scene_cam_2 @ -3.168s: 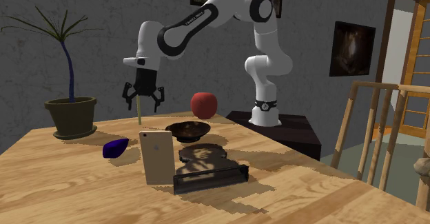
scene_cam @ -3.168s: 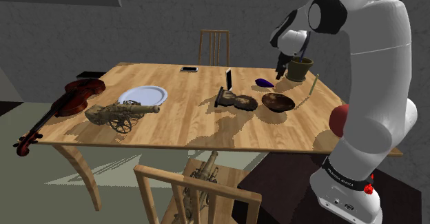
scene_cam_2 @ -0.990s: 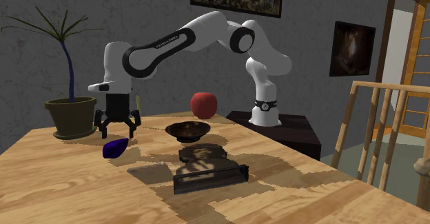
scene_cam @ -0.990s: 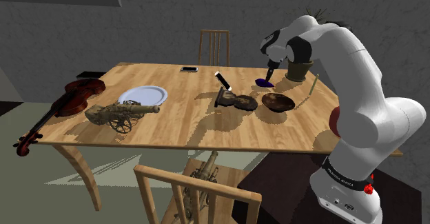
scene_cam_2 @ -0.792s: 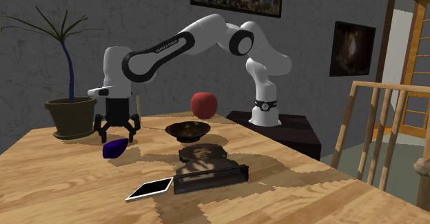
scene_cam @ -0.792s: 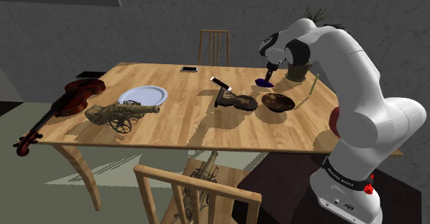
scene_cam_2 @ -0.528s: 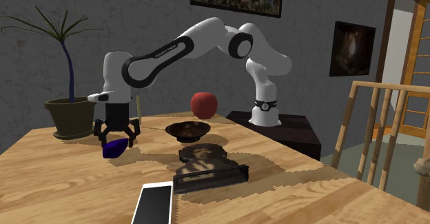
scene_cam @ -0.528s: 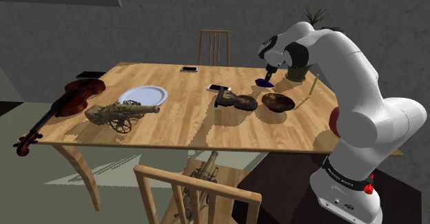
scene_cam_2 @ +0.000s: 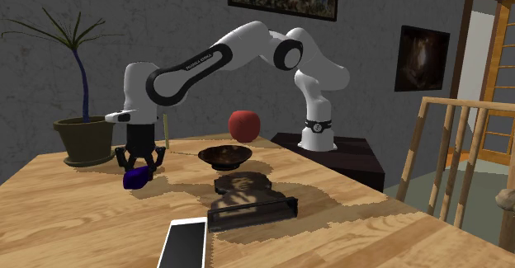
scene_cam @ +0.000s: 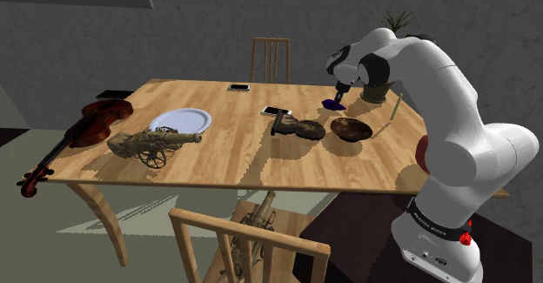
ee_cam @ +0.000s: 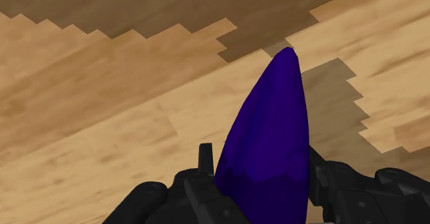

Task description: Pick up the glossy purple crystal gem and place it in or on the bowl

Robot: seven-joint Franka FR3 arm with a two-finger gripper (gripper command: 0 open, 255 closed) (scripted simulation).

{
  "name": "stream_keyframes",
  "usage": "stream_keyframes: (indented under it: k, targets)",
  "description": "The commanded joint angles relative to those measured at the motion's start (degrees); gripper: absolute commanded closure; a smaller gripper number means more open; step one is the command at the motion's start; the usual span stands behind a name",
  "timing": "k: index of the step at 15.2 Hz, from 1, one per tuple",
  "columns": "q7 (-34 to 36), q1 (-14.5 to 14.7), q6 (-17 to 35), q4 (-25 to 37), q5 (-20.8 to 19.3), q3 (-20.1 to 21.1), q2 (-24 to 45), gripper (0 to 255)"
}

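Observation:
The purple gem (scene_cam: 331, 104) lies on the wooden table (scene_cam: 226, 155), between the potted plant and the bowl. It is a glossy, pointed stone, seen also as the gem (scene_cam_2: 134, 178) in the second exterior view. My black gripper (scene_cam_2: 139, 171) points straight down over it with the fingers at table height. In the wrist view the gem (ee_cam: 270, 133) stands between the two fingers (ee_cam: 205, 166), which press against its sides. The dark brown bowl (scene_cam: 351, 130) sits empty a short way off, towards the stand; the same bowl (scene_cam_2: 224, 154) lies to the second exterior view's right of the gem.
A potted plant (scene_cam_2: 85, 138) stands just behind the gem. A phone (scene_cam_2: 186, 243) lies flat beside a dark ornament (scene_cam_2: 250, 204). A white plate (scene_cam: 180, 120), a toy cannon (scene_cam: 152, 144) and a violin (scene_cam: 83, 129) occupy the shoulder view's left. A pencil (scene_cam: 397, 107) stands near the pot.
The phone toppled from upright to flat on the table. My gripper sank onto the gem and its fingers drew in against it.

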Motion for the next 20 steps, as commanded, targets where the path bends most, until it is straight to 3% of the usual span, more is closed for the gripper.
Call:
stream_keyframes:
  k: [1, 8, 20]
  targets:
    - [0.0, 0.0, 0.0, 0.0, 0.0, 0.0, 0.0, 255]
    - [0.0, 0.0, 0.0, 0.0, 0.0, 0.0, 0.0, 255]
    - [1.5, 1.1, -4.9, -0.5, -2.1, -2.0, -5.4, 255]
